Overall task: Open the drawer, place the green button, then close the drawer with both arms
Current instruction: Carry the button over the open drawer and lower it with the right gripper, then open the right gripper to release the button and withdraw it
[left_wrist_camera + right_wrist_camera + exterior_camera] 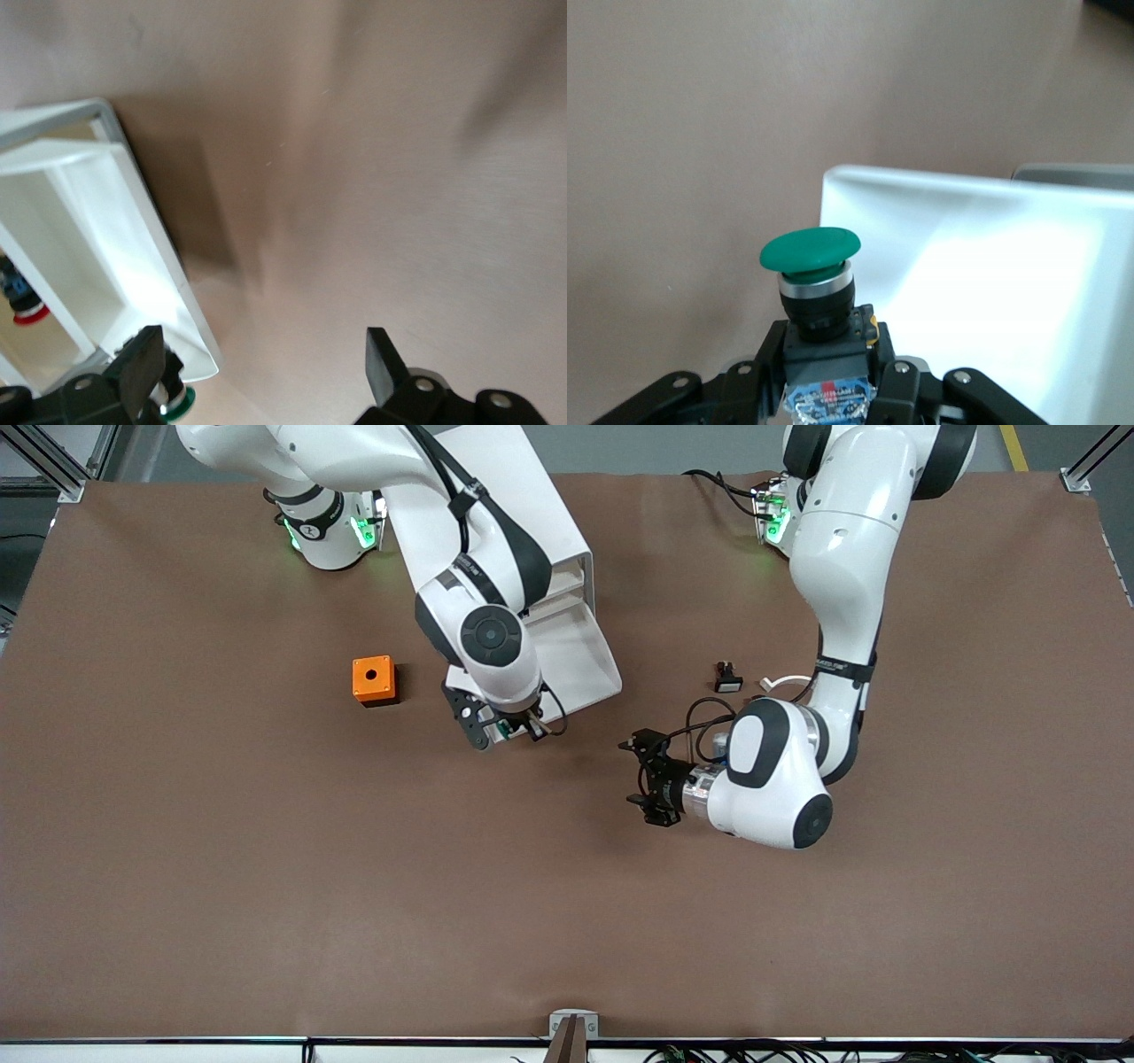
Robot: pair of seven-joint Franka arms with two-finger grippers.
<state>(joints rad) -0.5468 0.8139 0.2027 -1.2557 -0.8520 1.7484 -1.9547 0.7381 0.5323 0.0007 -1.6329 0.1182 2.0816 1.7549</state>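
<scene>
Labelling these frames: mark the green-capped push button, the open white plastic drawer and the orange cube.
Green-capped push button [810, 249], right wrist view, cap top.
Open white plastic drawer [580, 657], front view, floor.
Orange cube [373, 679], front view, top.

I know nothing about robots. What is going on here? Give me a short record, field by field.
Drawer: the drawer is pulled out of the white cabinet, a red-capped button inside
Button: the green button is held in the right hand, just at the drawer's front lip, not yet in it
Left hand: the left hand is open and holds nothing, over bare table near the drawer's corner
Other things: an orange cube toward the right arm's end; a black button with white cap beside the left arm
Step left: place button, close drawer
</scene>
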